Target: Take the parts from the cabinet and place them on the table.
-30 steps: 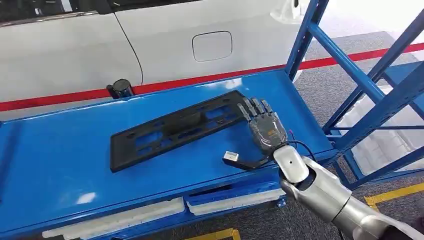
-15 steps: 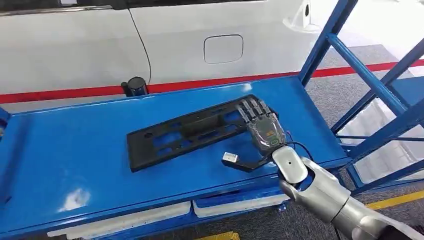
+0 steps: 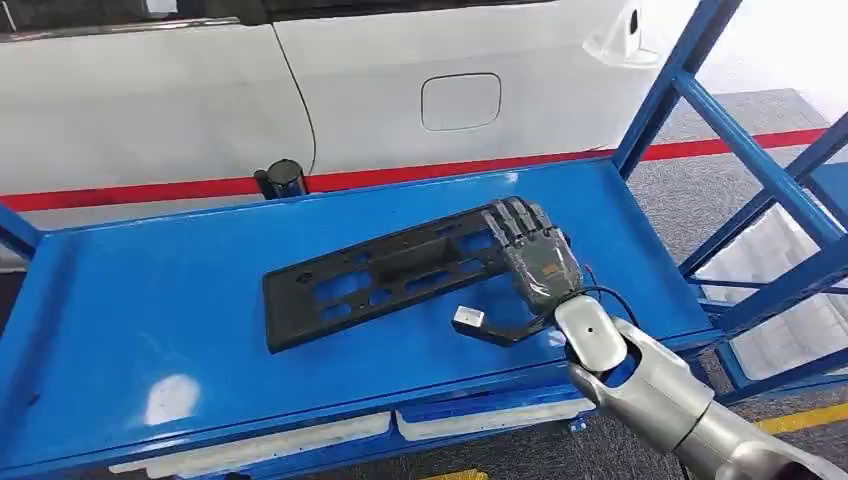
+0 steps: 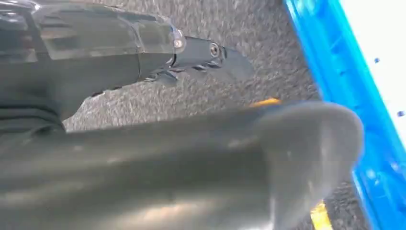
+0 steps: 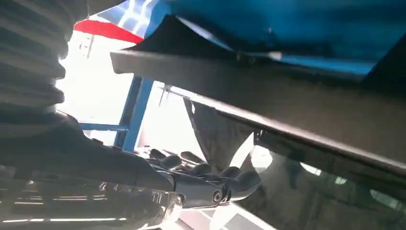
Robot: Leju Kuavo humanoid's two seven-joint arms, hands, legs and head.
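The black part (image 3: 385,275), a long flat plate with slots cut through it, lies on the blue bench (image 3: 150,300), running at a slant from the middle of the top toward the far right. The right robot hand (image 3: 530,255) hovers open over the part's right end, fingers (image 3: 510,222) clear of it and the thumb reaching out low on the near side. In the right wrist view the fingers (image 5: 206,170) curl beside the part's dark edge (image 5: 268,120), seen close and blurred.

The left half of the bench top is bare blue surface, and a strip of bare top runs between the part and the near edge. The part's right end sits near the bench's right edge, where the slanting blue frame posts (image 3: 700,110) rise just beyond. A dark round cap (image 3: 283,178) stands at the far edge, apart from the part. Behind the bench run a red floor line (image 3: 130,190) and a white car body (image 3: 400,80).

The left robot hand (image 4: 191,52) hangs over grey floor beside a blue edge; its fingers lie close together with nothing seen in them.
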